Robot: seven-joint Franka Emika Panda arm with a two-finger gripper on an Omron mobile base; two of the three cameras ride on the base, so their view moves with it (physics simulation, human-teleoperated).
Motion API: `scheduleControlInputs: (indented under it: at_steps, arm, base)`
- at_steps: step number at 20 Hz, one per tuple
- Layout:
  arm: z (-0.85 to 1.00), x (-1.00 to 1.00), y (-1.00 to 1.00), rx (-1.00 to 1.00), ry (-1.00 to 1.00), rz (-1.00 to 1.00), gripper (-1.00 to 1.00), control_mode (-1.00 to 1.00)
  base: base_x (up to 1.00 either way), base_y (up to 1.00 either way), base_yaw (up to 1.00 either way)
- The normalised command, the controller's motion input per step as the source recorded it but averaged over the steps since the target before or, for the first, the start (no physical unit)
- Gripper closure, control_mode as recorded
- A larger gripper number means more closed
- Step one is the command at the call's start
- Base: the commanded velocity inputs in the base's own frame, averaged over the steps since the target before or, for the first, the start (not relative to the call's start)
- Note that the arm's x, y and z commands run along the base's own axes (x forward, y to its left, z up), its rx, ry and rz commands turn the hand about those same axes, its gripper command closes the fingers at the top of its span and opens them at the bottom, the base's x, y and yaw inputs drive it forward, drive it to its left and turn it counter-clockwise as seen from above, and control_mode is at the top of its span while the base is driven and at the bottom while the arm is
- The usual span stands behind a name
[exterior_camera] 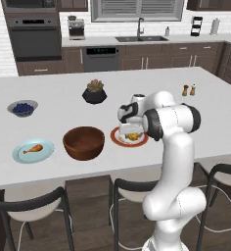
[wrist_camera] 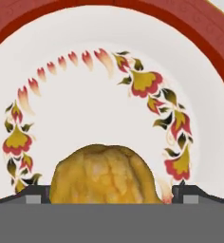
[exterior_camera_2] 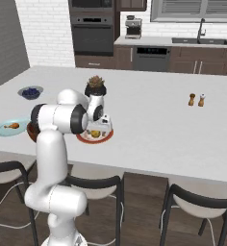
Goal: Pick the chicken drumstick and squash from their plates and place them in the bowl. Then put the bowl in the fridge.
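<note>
A: Item one, your gripper [wrist_camera: 112, 199]?
B: Fingers [wrist_camera: 32, 193] spread wide, one either side of the squash [wrist_camera: 104, 174]; grip not closed, contact unclear.
A: Squash location?
B: On the red-rimmed plate [exterior_camera: 143, 139], near the counter's [exterior_camera: 58, 83] front edge, beside the bowl [exterior_camera: 83, 142]. Your drumstick [exterior_camera: 33, 148] sits on the blue plate [exterior_camera: 20, 155].

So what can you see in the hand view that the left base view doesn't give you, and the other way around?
The hand view alone gives the painted red and yellow flower ring on the plate and the open gripper with a finger on each side of the squash. The left base view alone gives the drumstick on its blue plate, the wooden bowl, the blueberry bowl and the plant pot. Both show the squash on the red-rimmed plate.
</note>
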Motion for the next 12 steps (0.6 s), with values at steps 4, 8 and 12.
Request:
scheduleControlInputs:
  at_steps: [4, 8, 12]
  arm:
    - [-0.29, 0.01, 0.09, 0.0, 0.02, 0.0, 1.0, -1.0]
    - [-0.04, -0.29, 0.0, 0.0, 0.0, 0.0, 1.0, -1.0]
    - [0.48, -0.45, 0.01, 0.0, -0.01, -0.01, 1.0, -1.0]
  base:
    - [0.0, 0.0, 0.0]
    - [0.0, 0.0, 0.0]
    - [0.0, 0.0, 0.0]
